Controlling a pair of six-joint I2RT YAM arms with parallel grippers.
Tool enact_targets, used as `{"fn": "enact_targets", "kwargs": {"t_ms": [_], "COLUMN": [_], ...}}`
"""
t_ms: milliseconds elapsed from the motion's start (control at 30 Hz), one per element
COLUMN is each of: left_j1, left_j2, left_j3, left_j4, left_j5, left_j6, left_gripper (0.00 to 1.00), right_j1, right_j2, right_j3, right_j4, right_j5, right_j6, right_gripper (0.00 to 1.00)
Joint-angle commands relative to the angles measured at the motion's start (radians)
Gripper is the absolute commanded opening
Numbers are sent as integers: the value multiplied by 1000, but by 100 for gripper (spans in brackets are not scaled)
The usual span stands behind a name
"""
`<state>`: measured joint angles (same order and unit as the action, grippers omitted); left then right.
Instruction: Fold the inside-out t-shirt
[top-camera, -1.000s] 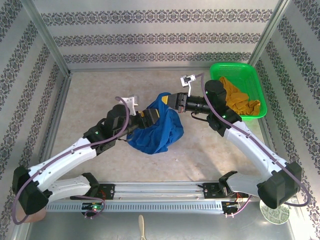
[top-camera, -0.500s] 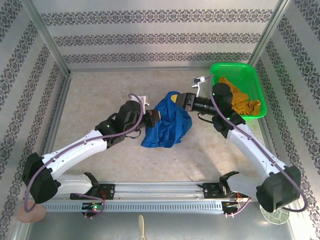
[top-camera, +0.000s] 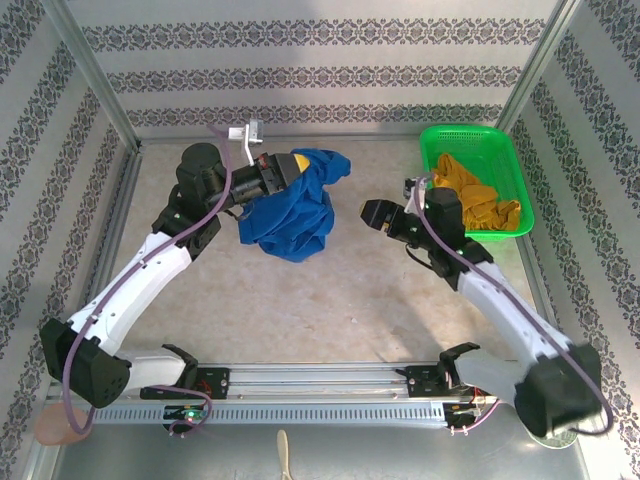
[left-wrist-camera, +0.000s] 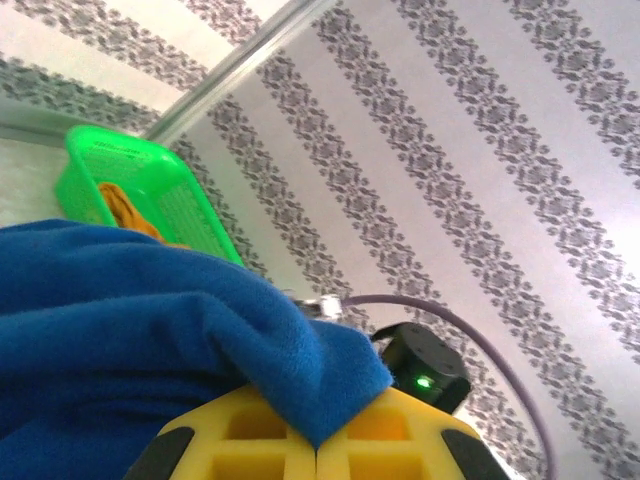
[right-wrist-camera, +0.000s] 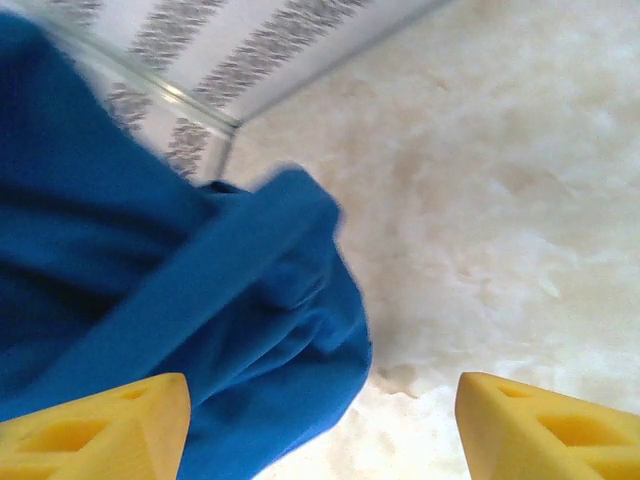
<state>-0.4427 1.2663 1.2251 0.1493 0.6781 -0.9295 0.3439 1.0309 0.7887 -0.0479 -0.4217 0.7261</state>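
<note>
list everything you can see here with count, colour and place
t-shirt: one, royal blue, hanging bunched from the left gripper above the far left-middle of the table
basket: one, green, far right corner of the table
garment: one, mustard yellow, inside the basket
table: one, pale beige, under everything
wall panels: three, white with grey patterned stripes, at left, back and right
left gripper: one, yellow fingers, shut on the t-shirt's upper edge
right gripper: one, yellow fingers, open, to the right of the t-shirt and apart from it, holding nothing
</note>
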Motion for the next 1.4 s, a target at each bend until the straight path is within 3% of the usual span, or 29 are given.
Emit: {"fn": "enact_targets", "kwargs": {"t_ms": [0,100,300,333,433,467,500,600,700,900,1067,1367], "left_j1": [11,12,11,11,22,33,43,75,90,107,109,108], "left_j2": [-8,-9,-12,-13,-13,-13,-12,-8,-4,-3,7,34], "left_j3": [-2,6,13,9,-8,-16,-21,-38,-51,-79,-83,-108], "left_j4": [171,185,205,220,295,332,369,455,496,534,586,753], "left_j5": [104,117,116,113,94,90,92,103,123,172,215,228], "left_j6": [-72,-83,-111,-121,-162,-186,-209,-266,-294,-309,-350,-476], "left_gripper": [0,0,0,0,0,0,0,0,0,0,0,0], "right_j1": [60,94,152,160,187,193,196,182,123,60,69,128], "right_j2": [-115,-109,55,89,193,214,222,193,75,-139,-40,233], "right_j3": [40,58,115,118,79,34,-12,-170,-241,-82,121,379], "right_j4": [-67,-63,38,60,71,86,92,111,76,-59,-40,-12], "right_j5": [71,83,98,102,147,171,200,279,259,191,57,7], "right_j6": [-63,-60,-46,-44,-42,-33,-15,44,59,-80,-187,-292], "right_gripper": [71,75,76,73,41,40,41,60,65,73,79,80]}}
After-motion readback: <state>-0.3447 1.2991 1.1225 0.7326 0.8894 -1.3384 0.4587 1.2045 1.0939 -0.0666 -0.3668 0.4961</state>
